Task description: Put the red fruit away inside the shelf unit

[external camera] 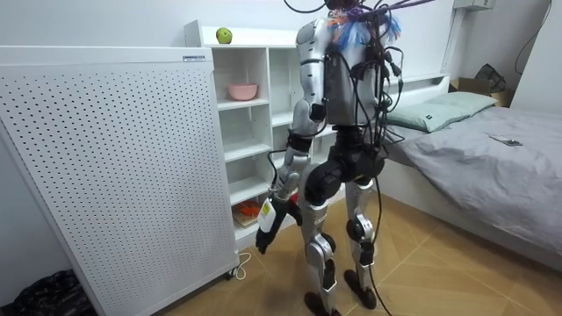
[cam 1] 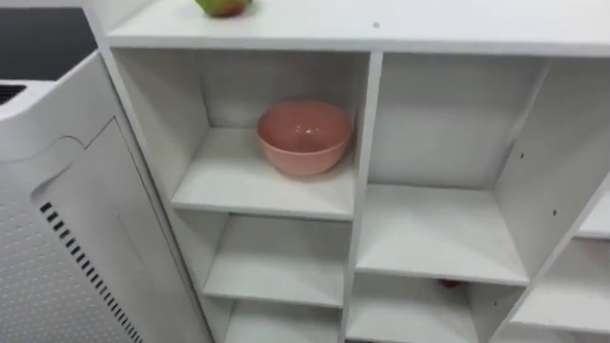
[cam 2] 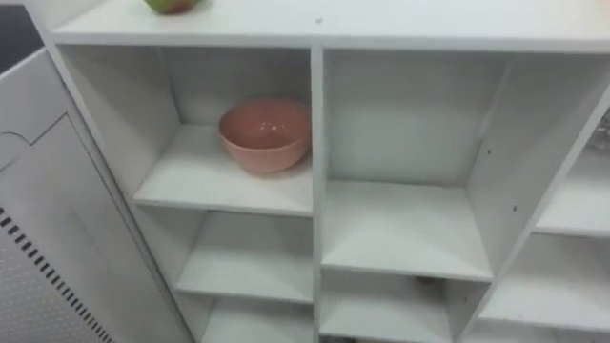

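Apple (cam 1: 224, 6): green, reddish patch, round, no long axis you can name | atop closet (cam 1: 365, 143), above pink bowl (cam 1: 303, 136) | left hand (external camera: 265, 230) low before closet, grip: open

Light is soft and even, falling from overhead. The top board of the closet (cam 1: 381, 24) in front of me is the brightest surface. Each compartment greys toward its far wall, and the lower ones are darker. The pink bowl (cam 1: 304, 136) shows a faint sheen inside and throws a soft-edged shadow on its shelf. In the room view, the white perforated panel (external camera: 114, 167) and the walls are bright and the grey bed (external camera: 492, 149) is flatly lit. A weak shadow lies under me on the wood floor (external camera: 439, 263).
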